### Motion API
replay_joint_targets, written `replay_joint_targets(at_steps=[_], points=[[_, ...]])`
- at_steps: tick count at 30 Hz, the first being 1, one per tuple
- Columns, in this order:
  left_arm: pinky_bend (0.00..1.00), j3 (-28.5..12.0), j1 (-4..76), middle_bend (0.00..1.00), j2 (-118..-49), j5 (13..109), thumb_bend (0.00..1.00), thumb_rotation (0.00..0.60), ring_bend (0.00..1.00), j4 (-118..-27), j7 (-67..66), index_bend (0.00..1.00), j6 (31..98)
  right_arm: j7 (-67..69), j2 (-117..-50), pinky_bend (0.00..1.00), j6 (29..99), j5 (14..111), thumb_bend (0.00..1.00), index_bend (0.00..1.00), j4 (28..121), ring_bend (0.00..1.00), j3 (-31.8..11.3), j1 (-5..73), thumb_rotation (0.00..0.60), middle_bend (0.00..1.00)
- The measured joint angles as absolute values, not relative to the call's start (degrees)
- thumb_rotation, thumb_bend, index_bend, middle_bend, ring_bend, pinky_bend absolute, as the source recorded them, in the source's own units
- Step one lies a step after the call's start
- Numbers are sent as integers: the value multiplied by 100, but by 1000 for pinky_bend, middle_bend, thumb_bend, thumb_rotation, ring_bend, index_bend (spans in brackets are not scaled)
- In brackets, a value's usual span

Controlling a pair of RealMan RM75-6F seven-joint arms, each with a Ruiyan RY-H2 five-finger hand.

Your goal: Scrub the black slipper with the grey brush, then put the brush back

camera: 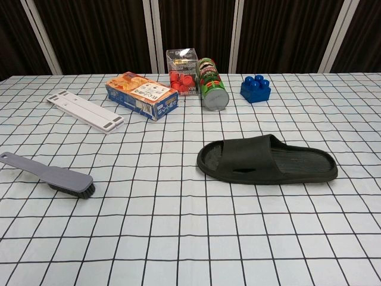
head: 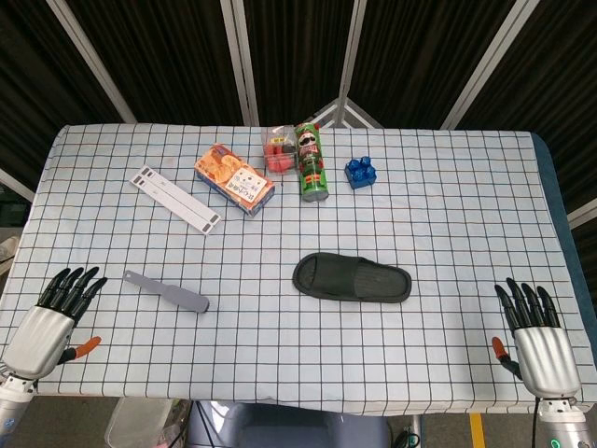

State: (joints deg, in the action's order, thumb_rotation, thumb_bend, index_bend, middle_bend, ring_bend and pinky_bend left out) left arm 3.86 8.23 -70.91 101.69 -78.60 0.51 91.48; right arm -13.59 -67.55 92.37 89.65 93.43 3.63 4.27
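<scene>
Fingers (head: 76,283) spread; black slipper (camera: 268,159) flat, sole-down.

Bright, even overhead light, soft faint shadows under the slipper (camera: 268,159), both views sharp, no glare

On the checked desk (head: 448,215), a flat white bracket (head: 175,200) lies at ten o'clock. An orange-and-blue box (head: 234,179) sits at eleven, just beside a clear box of red pieces (head: 277,149). A green can (head: 313,163) lies at twelve, a blue block (head: 360,172) at one.
</scene>
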Motion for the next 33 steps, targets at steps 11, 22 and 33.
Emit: replay_joint_targets(at_steps=[11, 22, 33], points=[[231, 289, 1004, 314, -7363, 9976, 148, 600, 206, -7821, -254, 54, 8681, -1405, -6778, 0, 8953, 8872, 406, 0, 9307, 0, 268, 438, 600, 0], [248, 19, 1669, 280, -7901, 9713, 242, 600, 193, -7909, -955, 87, 7492, -1029, -6585, 0, 8806, 8921, 406, 0, 9344, 0, 198, 473, 600, 0], [248, -160, 2237, 272, -8347, 9177, 263, 600, 178, -7853, -1286, 88, 6475, -995, -6509, 0, 8477, 8814, 406, 0, 9414, 0, 171, 536, 600, 0]])
